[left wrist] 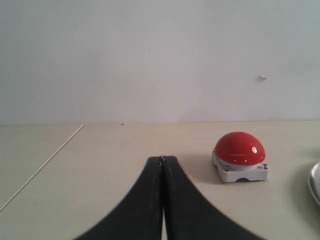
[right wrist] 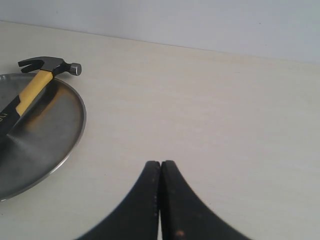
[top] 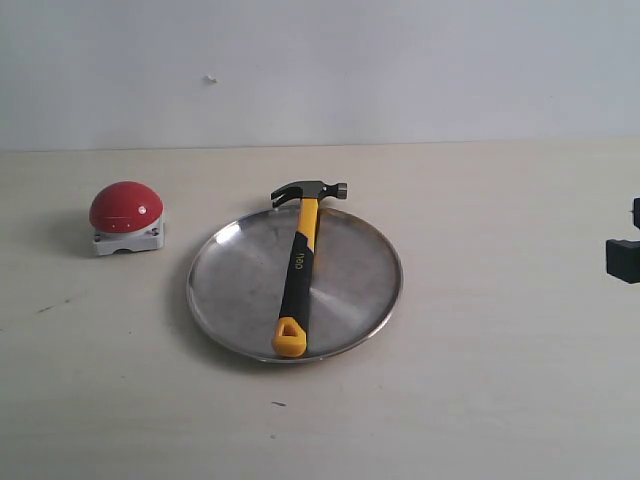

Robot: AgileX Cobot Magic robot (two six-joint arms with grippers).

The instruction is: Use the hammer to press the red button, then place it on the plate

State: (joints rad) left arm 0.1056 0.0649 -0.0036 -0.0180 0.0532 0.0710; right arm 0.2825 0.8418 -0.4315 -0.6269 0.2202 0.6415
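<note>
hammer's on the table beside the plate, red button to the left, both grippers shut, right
No: the exterior view shows the hammer lying on the plate. The red button is left of it; left gripper and right gripper are shut.

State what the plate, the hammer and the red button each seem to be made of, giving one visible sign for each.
The plate: likely metal, silver and shiny, with mirror-like glare and faint scuffs. The hammer: dark, probably steel head with a dull sheen; yellow-and-black handle looks like matt rubber or plastic. The red button: glossy plastic, judging by small bright highlights on its dome.
</note>
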